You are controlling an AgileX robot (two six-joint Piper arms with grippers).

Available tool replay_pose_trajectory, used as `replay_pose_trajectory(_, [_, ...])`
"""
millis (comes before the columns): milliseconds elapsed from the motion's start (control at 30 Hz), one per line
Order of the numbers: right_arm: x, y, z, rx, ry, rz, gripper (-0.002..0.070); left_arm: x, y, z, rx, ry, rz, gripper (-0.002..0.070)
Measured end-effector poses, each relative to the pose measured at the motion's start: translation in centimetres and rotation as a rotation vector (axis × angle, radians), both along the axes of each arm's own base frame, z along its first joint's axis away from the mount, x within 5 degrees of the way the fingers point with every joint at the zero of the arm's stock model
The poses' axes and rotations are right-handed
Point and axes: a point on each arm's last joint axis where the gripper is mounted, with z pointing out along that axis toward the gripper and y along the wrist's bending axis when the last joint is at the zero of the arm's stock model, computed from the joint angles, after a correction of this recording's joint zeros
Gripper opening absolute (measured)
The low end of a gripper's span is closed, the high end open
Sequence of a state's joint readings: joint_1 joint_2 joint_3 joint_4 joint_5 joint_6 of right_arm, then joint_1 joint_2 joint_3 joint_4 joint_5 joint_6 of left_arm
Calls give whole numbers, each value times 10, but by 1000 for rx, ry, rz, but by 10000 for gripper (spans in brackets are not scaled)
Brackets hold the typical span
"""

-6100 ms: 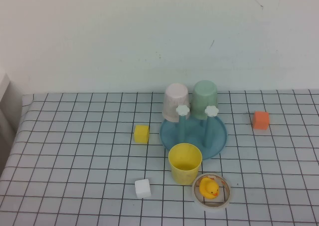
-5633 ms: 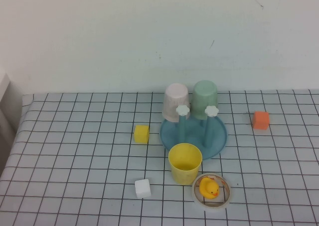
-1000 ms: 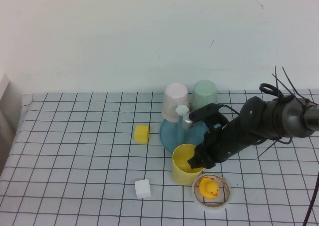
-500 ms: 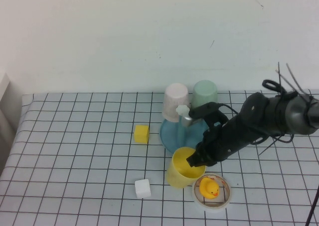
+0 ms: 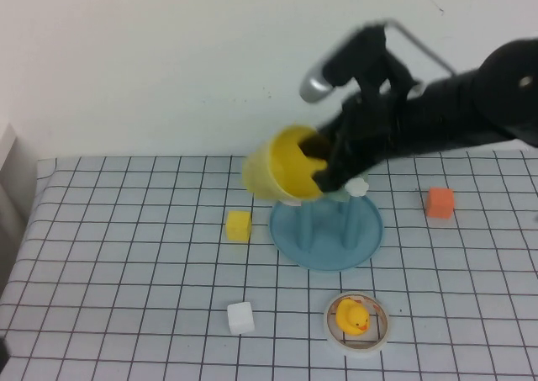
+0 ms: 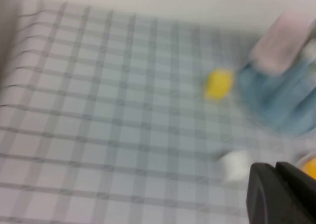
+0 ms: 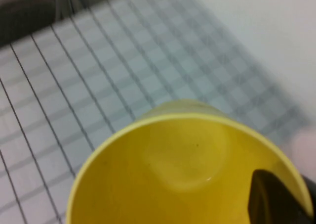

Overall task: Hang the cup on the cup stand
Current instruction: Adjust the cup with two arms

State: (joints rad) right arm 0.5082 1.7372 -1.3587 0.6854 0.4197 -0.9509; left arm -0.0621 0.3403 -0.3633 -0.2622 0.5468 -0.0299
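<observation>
The yellow cup (image 5: pixel 282 172) is in the air, tipped on its side above the left edge of the blue cup stand (image 5: pixel 370 230). My right gripper (image 5: pixel 319 161) is shut on the cup's rim, one finger inside the mouth. In the right wrist view the cup (image 7: pixel 173 169) fills the lower half of the frame, with a dark finger (image 7: pixel 274 199) inside it. One white-knobbed peg (image 5: pixel 358 188) shows beside the arm. My left gripper (image 6: pixel 279 192) is shut and empty, well above the near table, with the stand (image 6: pixel 281 103) ahead of it.
A yellow cube (image 5: pixel 239 225) lies left of the stand, a white cube (image 5: pixel 240 317) nearer me, an orange cube (image 5: pixel 440 203) to the right. A toy duck in a tape ring (image 5: pixel 356 320) sits in front of the stand. The pink cup (image 6: pixel 281 46) shows on the stand.
My right gripper has lifted the yellow cup off the table, up and back, and tipped it on its side above the stand. The arm now hides the pink and green cups.
</observation>
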Motion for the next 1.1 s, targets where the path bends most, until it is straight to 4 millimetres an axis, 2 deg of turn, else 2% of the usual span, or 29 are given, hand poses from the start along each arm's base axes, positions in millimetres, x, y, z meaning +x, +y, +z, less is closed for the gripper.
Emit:
replay_pose_trajectory(133, [-33, 18, 47, 57, -182, 66, 17, 2, -11, 14, -336, -69, 5, -1])
replay_pose_trajectory(233, [-53, 30, 68, 110, -269, 89, 17, 3, -18, 23, -599, -80, -6, -1])
replay_pose_trajectory(433, [-88, 64, 83, 167, -366, 171, 17, -1, -28, 42, -887, -133, -115, 0])
replay_pose_trajectory(500, [-98, 74, 83, 171, -408, 195, 17, -2, -29, 48, -970, -158, -136, 25])
replay_pose_trajectory(567, [-105, 83, 84, 194, -458, 180, 17, -1, -27, 51, -1012, -185, -130, 96])
replay_pose_trajectory(633, [-112, 88, 82, 210, -511, 156, 17, 0, -25, 53, -1047, -198, -99, 223])
replay_pose_trajectory(733, [-119, 93, 77, 209, -552, 145, 17, 2, -21, 53, -1199, -155, -30, 503])
replay_pose_trajectory(800, [-125, 96, 73, 209, -552, 155, 17, 2, -21, 54, -1309, -107, -2, 613])
replay_pose_trajectory(900, [-138, 104, 69, 211, -554, 186, 17, 2, -21, 54, -1372, -76, 12, 670])
replay_pose_trajectory(1100, [-159, 116, 69, 217, -585, 246, 17, 2, -20, 54, -1395, -66, 18, 690])
